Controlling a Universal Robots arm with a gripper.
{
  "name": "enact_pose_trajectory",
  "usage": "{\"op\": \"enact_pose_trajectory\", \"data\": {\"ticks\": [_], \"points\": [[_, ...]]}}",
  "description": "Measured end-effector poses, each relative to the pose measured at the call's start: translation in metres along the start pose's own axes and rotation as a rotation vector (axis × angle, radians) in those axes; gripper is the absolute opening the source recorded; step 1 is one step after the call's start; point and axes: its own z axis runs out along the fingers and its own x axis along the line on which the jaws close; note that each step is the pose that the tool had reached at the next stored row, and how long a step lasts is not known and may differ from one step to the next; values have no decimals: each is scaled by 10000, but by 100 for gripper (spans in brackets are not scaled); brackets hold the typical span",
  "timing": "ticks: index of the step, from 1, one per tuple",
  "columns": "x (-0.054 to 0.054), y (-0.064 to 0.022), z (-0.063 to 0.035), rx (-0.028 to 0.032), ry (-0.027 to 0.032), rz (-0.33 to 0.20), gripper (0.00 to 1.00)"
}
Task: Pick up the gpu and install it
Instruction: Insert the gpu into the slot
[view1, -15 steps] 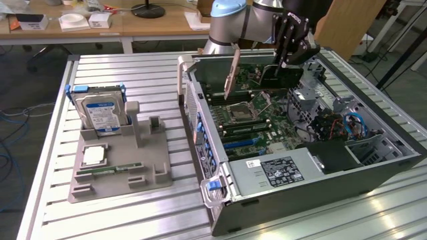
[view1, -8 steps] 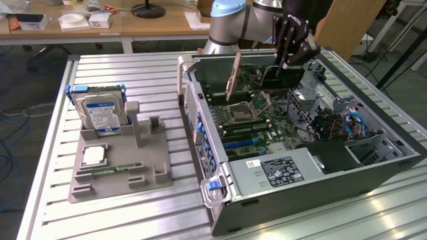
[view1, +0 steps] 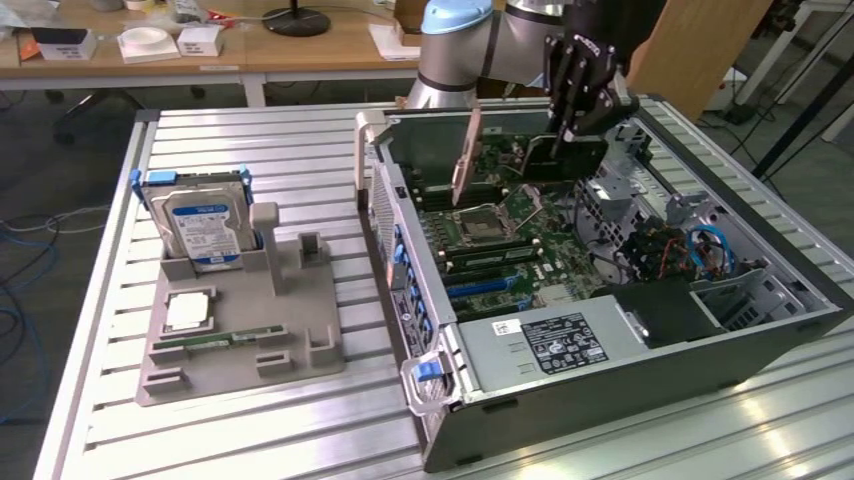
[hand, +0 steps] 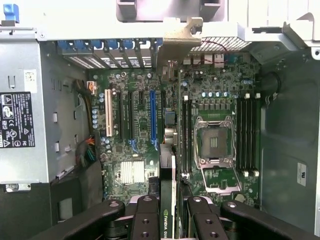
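Here, the end effector (hand: 172, 207) is clamped on the gpu (hand: 168, 172) over the motherboard (hand: 131, 150).

I read the arm (view1: 447, 88) as a silver-grey tube with a light-blue joint cap (view1: 457, 18). The gripper (hand: 170, 202) is matt black: paired linkage bars (hand: 90, 220), each fastened by round screws (hand: 148, 200).

On the edge of the gpu (hand: 168, 220) stands the NVIDIA mark, then the letters "QUA", cut off below. The black label on the power supply (hand: 15, 120) carries certification symbols and fine print, none legible. The blue label on the hard drive (view1: 200, 228) and a white sticker (hand: 301, 174) inside the case (hand: 285, 125) are unreadable
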Motion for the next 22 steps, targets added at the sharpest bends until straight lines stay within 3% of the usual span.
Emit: {"op": "enact_pose_trajectory", "data": {"ticks": [11,22], "points": [[2,2,133,5,1,0,26],[2,2,152,5,-1,8,26]]}}
